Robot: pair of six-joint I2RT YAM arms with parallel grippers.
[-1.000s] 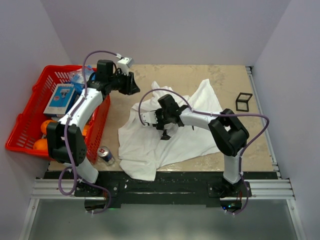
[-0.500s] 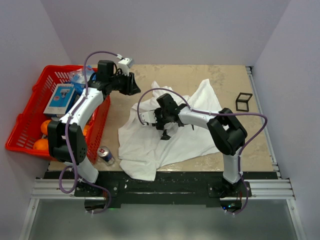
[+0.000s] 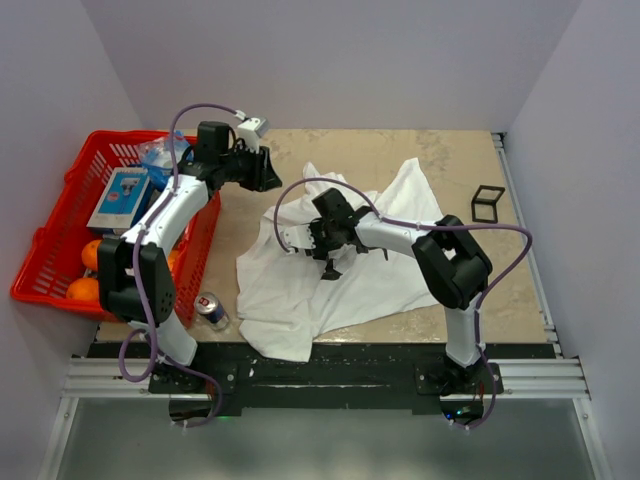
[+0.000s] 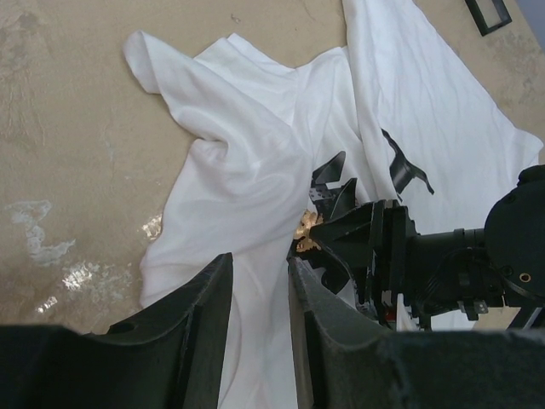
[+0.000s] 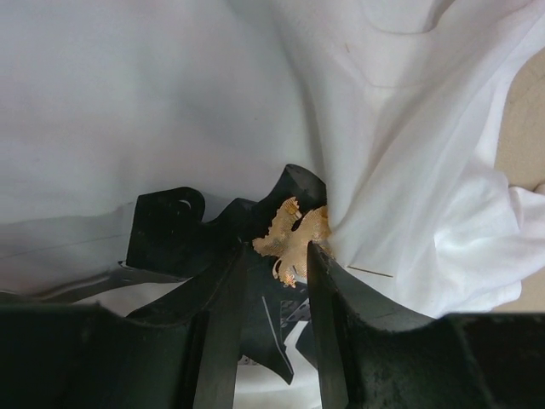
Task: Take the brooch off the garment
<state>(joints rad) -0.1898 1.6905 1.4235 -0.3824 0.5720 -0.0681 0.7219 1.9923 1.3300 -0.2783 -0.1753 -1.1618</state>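
Observation:
The garment, a white T-shirt (image 3: 380, 275) with a black print (image 5: 166, 226), lies crumpled in the middle of the table. The brooch (image 5: 294, 232), a small gold filigree piece, is pinned on the print beside a white fold. My right gripper (image 5: 277, 249) is low over the shirt, its two fingertips part open just over the brooch, not yet closed on it. In the left wrist view the brooch (image 4: 305, 230) shows at the tip of that gripper (image 4: 319, 234). My left gripper (image 4: 260, 260) hovers above the shirt's far left edge, jaws a narrow way apart, empty.
A red basket (image 3: 50, 215) at the left holds a blue-white box (image 3: 118, 198) and oranges (image 3: 95, 253). A drink can (image 3: 210, 310) lies by the shirt's near left corner. A small black square frame (image 3: 488, 203) stands at the right. Bare tan table surrounds the shirt.
My right gripper has shifted slightly left over the shirt. My left arm has barely moved.

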